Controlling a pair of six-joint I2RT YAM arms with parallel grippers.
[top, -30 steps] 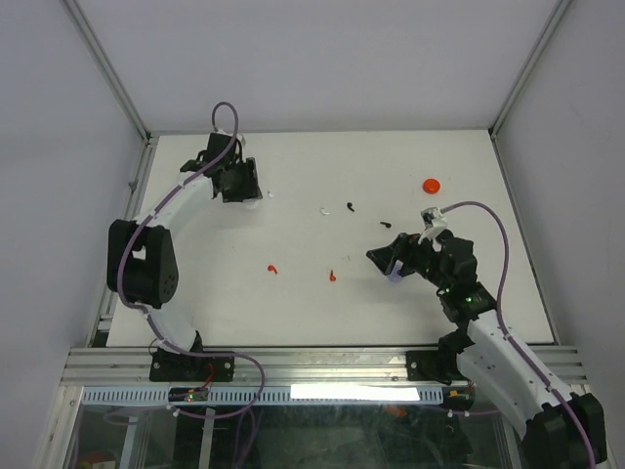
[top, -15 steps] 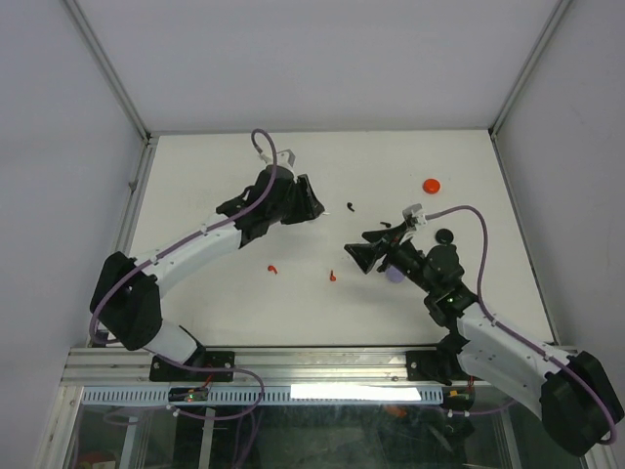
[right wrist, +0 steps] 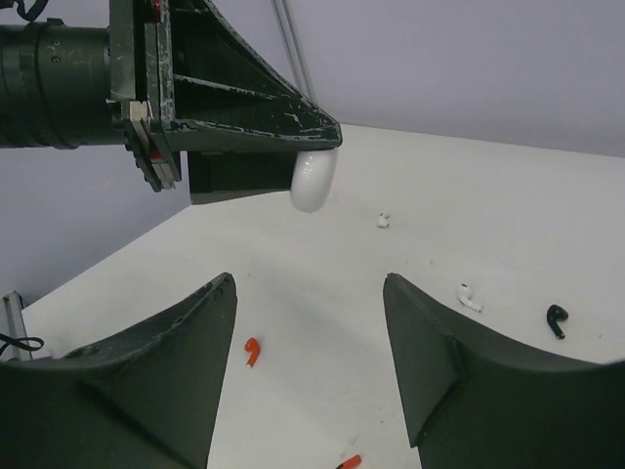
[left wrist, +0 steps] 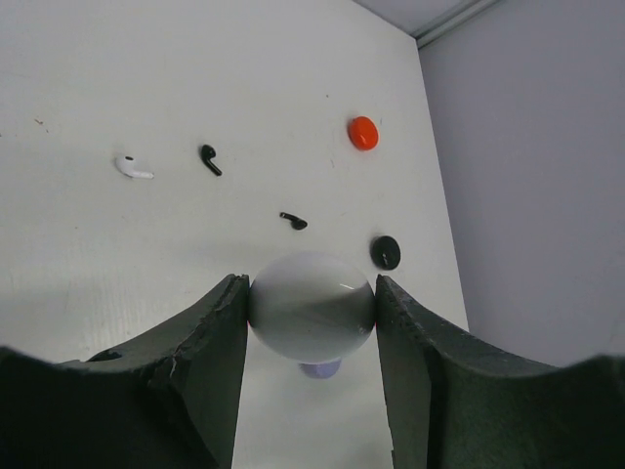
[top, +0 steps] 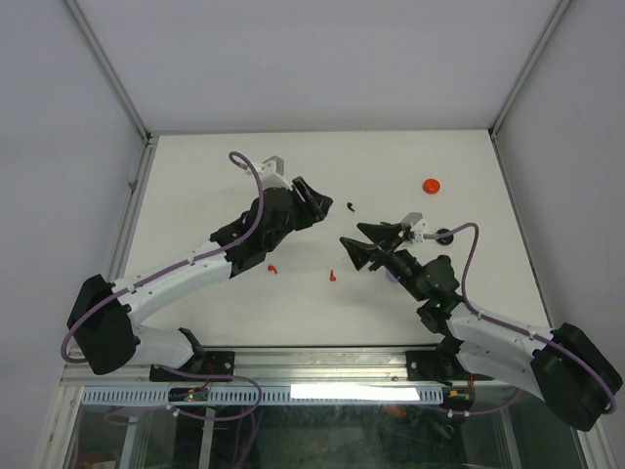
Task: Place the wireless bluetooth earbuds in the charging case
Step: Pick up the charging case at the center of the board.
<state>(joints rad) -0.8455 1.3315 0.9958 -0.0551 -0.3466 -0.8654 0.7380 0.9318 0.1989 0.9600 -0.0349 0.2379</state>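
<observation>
The left arm [top: 186, 266] reaches from the near left corner toward the middle of the white table [top: 439, 156]. The left gripper [left wrist: 311, 293] is clamped on a round white case [left wrist: 312, 318], with one finger pressed on each side, and holds it up clear of the table.

Beneath that arm, toward the near edge, a red earbud [top: 272, 267] lies loose on the table. A second red earbud [top: 333, 276] lies to its right, well apart from it.

Farther back, the left wrist view shows a white earbud [left wrist: 132, 168] with a black earbud [left wrist: 210, 159] near it on the right. A second black earbud [left wrist: 293, 221] lies nearer the held case. The right wrist view shows another white earbud [right wrist: 384, 220] farther off. All these earbuds lie on the table, none of them gripped and none in a case. A lilac rounded shape [left wrist: 320, 368] peeks out from under the white case; I cannot tell what it is.

Right of the middle, the right gripper [right wrist: 310, 288] points toward the left one. Its fingers are spread apart with nothing between them, and in its own camera the white case hangs beyond the gap.

Near the back right of the table sits a round red case [top: 431, 185]. A round black case [left wrist: 386, 252] lies nearer, beside the right arm's cable.
</observation>
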